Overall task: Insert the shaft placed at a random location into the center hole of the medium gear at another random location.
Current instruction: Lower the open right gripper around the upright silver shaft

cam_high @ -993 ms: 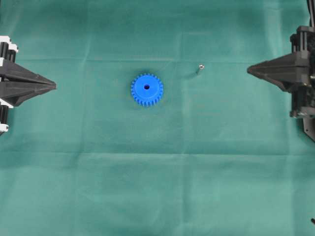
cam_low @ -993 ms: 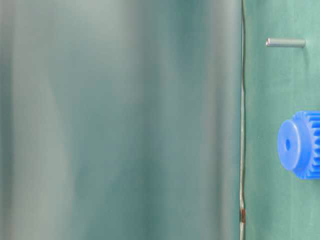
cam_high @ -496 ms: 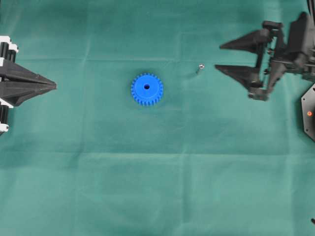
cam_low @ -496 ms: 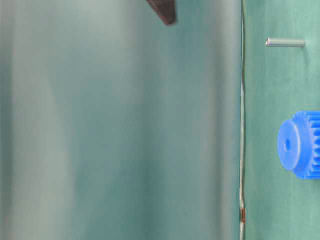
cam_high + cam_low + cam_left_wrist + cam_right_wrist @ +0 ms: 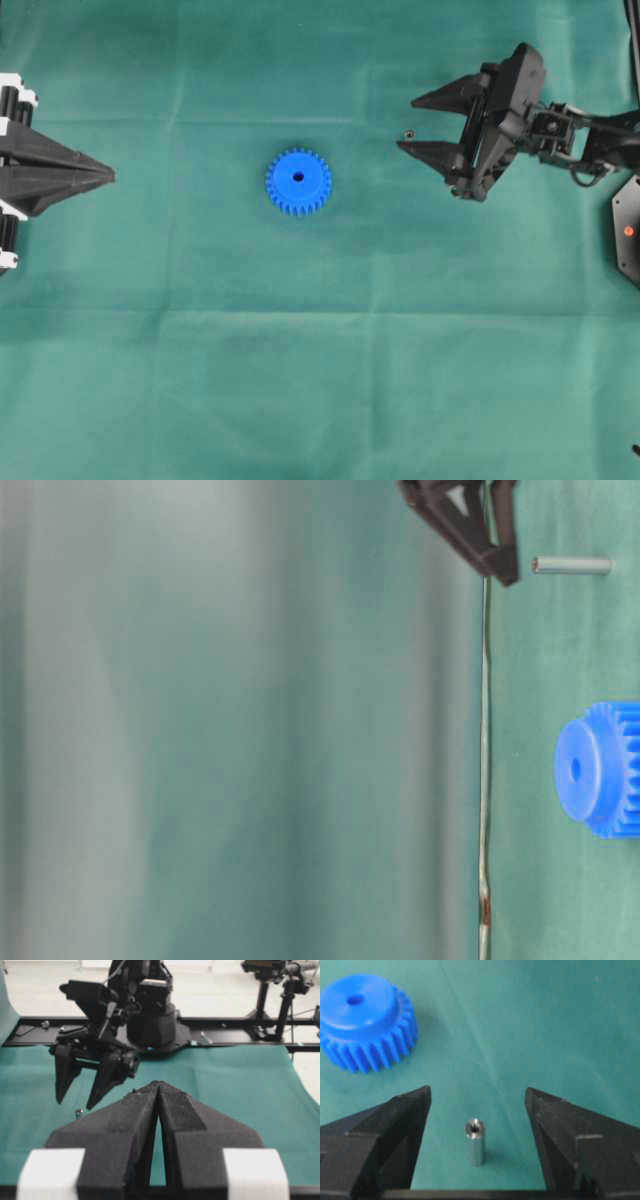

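Silvery little shaft is standing upright on the green counter, long axis vertical, right in the gap between the right pincer's spread-wide, empty jaws. So that arm's way nearer. Left pincer sits clenched far off at its edge. Medium gear lies flat, well apart from the shaft, center hole facing up.
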{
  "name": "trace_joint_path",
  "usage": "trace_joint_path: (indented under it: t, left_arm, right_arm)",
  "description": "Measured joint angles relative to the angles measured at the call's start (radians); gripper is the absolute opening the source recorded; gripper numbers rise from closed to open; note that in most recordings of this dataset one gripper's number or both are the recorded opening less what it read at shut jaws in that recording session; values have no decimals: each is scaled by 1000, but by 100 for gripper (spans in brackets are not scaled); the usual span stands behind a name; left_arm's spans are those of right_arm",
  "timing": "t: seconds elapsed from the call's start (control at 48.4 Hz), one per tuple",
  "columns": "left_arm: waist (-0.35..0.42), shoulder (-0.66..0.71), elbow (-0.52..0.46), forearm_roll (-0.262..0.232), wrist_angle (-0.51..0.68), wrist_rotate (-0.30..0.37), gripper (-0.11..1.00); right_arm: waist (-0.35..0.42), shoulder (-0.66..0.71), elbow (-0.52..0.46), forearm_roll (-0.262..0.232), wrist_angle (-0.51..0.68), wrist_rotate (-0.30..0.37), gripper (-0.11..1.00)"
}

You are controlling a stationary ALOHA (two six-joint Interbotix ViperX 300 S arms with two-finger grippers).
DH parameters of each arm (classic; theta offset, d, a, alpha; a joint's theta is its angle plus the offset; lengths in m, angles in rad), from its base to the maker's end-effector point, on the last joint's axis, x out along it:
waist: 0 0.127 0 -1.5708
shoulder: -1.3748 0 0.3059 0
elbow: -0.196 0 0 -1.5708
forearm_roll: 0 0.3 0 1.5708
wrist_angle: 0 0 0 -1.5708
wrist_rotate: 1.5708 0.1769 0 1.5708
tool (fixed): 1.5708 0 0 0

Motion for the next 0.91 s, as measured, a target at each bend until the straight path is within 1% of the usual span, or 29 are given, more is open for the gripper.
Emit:
trace_joint_path:
  t: [0.186,0.434,0.724,0.786,0.827,0.848,0.91]
  left_arm:
    - [0,0,0,0,0,0,0]
    - [0,0,0,0,5,0,0]
    - [0,2,-2,0,8,0,0]
    - [0,2,-2,0,8,-5,0]
    - [0,0,-2,0,9,-8,0]
    - [0,0,0,0,9,-8,0]
    - [0,0,-2,0,12,-11,0]
  right_arm:
    - [-2,57,-3,9,-43,0,79]
    - [-2,75,-8,9,-44,-2,78]
    - [-2,80,-8,9,-46,-2,70]
    - [-2,83,-8,9,-46,0,66]
    - [-2,86,-8,9,-44,0,61]
    - [-2,87,-8,9,-43,0,58]
    - [-2,92,-11,9,-28,0,42]
